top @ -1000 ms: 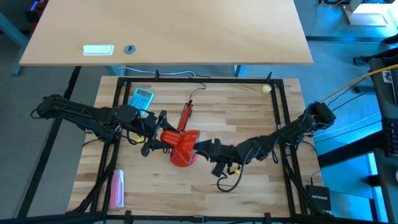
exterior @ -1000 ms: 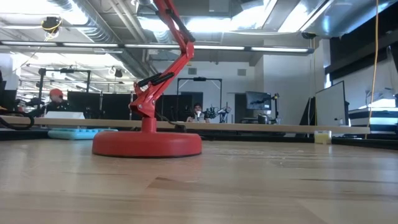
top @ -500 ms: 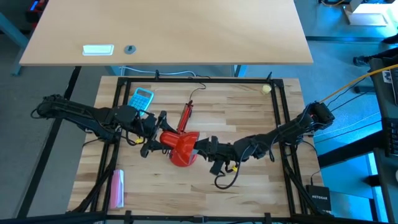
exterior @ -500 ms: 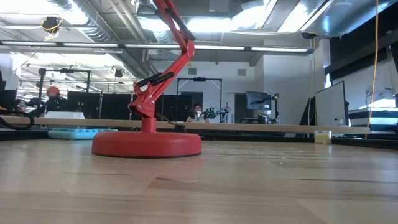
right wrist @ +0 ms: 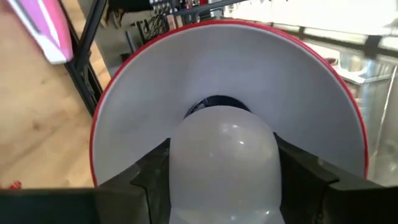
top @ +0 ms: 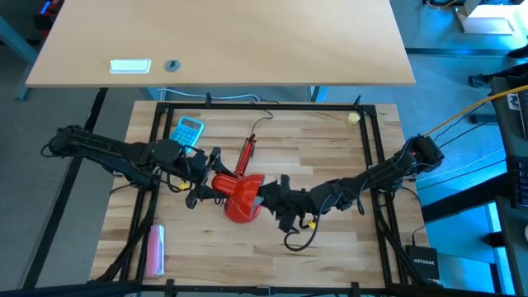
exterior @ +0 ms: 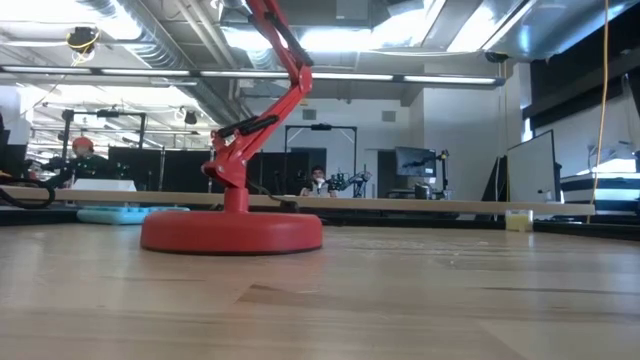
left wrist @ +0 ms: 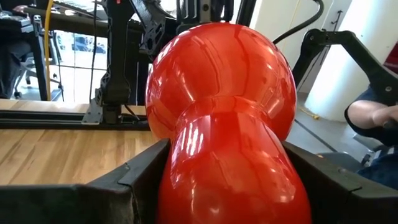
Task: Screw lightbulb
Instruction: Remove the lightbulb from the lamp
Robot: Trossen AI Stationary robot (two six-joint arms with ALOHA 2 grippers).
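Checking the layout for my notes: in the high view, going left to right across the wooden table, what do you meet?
Pink packet → blue calculator → left gripper → red lamp shade → right gripper → small yellowish ball.

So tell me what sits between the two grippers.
The red lamp shade: left gripper clamps its neck, right gripper holds the lightbulb in its mouth, per wrist views.

Wooden table [top: 330, 157], red lamp base [exterior: 232, 232], blue calculator [top: 187, 129], yellowish ball [top: 353, 118]
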